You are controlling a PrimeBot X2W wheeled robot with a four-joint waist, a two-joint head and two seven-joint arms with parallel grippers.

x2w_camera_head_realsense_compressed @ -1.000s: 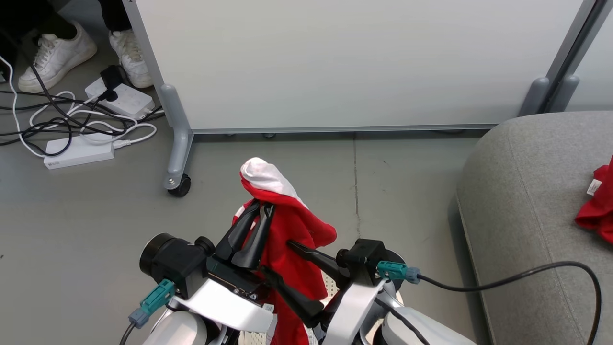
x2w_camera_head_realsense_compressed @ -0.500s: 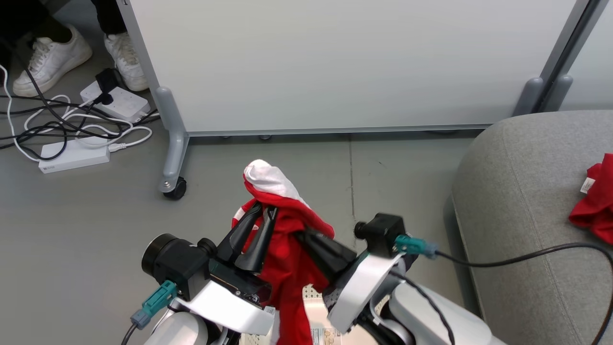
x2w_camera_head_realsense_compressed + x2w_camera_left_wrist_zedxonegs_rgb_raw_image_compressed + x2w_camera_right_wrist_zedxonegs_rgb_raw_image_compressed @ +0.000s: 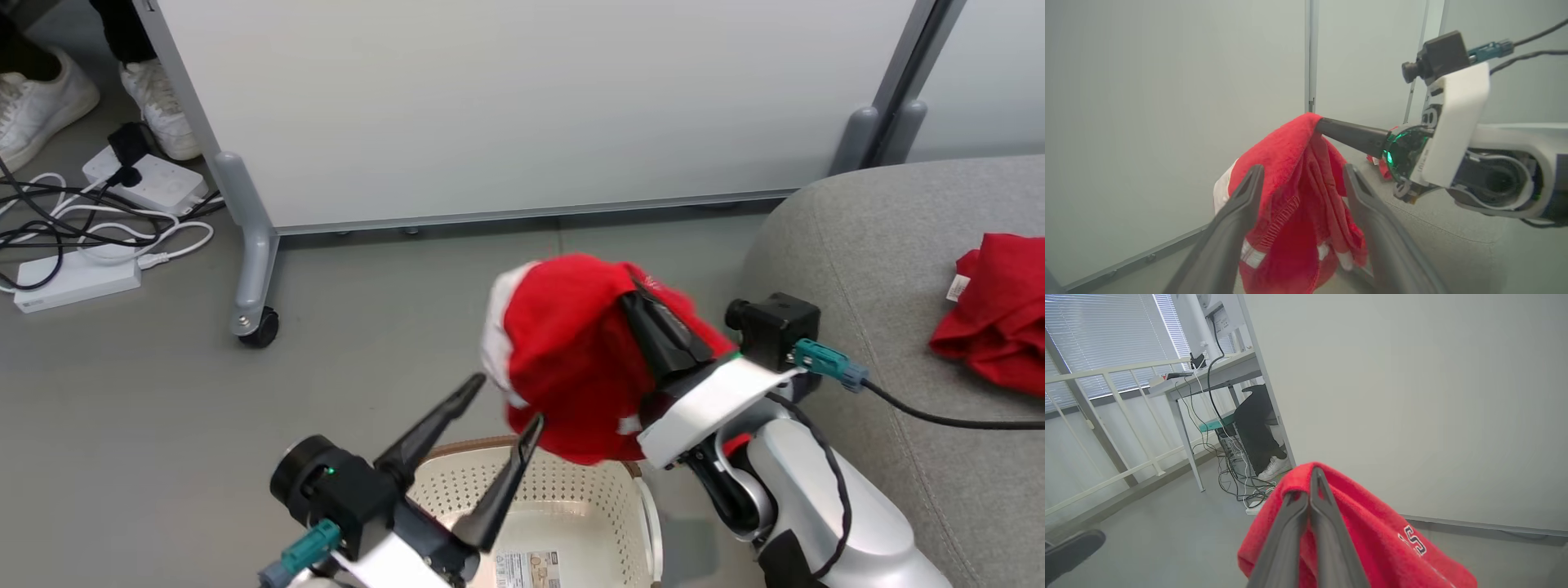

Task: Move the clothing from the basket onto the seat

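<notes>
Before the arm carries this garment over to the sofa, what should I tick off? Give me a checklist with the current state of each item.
1. Grip: right claw shut on the red garment: ok.
2. Handover: left claw open: ok.
3. Fabric free of the left claw: cannot tell; in the left wrist view it hangs close between the fingers.
4. Lift: red garment hangs above the basket rim: ok.
5. Landing spot: bare sofa cushion beside the other red garment: ok.
6. Basket emptied: cannot tell; part of it lies out of frame.
</notes>
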